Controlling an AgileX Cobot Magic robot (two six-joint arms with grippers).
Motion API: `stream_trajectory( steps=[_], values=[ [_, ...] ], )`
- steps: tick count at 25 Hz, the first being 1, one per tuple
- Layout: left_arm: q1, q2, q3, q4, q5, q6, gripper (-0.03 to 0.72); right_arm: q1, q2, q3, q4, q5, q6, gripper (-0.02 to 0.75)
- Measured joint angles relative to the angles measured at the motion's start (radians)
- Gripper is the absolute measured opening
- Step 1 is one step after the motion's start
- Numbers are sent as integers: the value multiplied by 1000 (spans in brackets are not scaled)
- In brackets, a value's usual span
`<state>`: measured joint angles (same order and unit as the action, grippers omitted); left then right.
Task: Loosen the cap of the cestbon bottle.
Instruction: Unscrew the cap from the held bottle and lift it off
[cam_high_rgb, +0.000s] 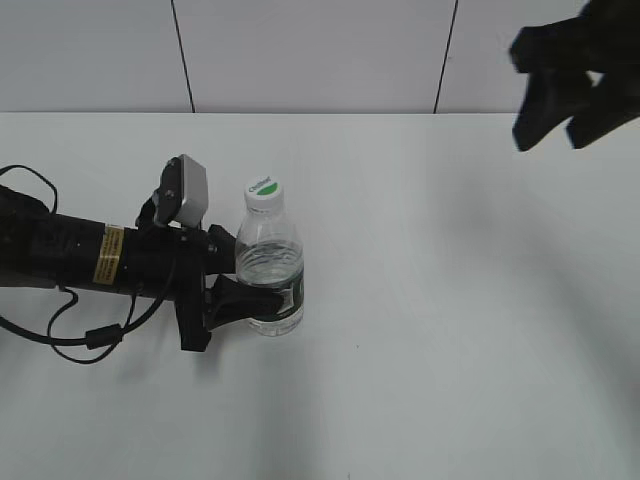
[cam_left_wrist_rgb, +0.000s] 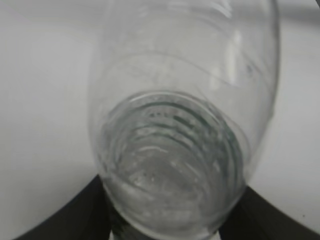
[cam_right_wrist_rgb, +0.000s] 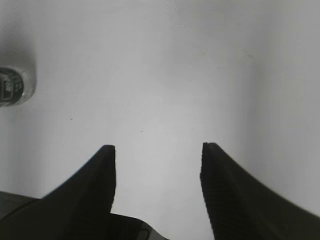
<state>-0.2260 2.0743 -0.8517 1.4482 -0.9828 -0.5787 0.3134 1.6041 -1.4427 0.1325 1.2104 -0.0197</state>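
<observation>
The cestbon bottle (cam_high_rgb: 270, 268) stands upright on the white table, clear and ribbed with a dark green label band low down. Its white cap (cam_high_rgb: 263, 190) with a green half-disc sits on top. My left gripper (cam_high_rgb: 252, 290) is shut on the bottle's lower body from the left. In the left wrist view the bottle (cam_left_wrist_rgb: 180, 130) fills the frame between the black jaws; the cap is out of view there. My right gripper (cam_high_rgb: 560, 95) hangs open and empty high at the upper right, far from the bottle. In the right wrist view its jaws (cam_right_wrist_rgb: 157, 150) are spread apart, and the bottle's label (cam_right_wrist_rgb: 15, 86) shows at the left edge.
The white table (cam_high_rgb: 450, 330) stretches right and in front of the bottle. A white panelled wall (cam_high_rgb: 310, 50) stands behind. The left arm's black cables (cam_high_rgb: 70, 335) lie on the table at the left.
</observation>
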Motion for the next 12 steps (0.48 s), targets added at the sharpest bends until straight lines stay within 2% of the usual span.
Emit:
stream_trajectory(
  steps=[3, 6, 12],
  values=[
    [0, 0, 0, 0, 0, 0, 358, 115, 52, -40, 1, 1, 5, 414],
    [0, 0, 0, 0, 0, 0, 358, 195, 99, -97, 2, 2, 20, 414],
    [0, 0, 0, 0, 0, 0, 352, 301, 184, -247, 3, 4, 37, 414]
  ],
)
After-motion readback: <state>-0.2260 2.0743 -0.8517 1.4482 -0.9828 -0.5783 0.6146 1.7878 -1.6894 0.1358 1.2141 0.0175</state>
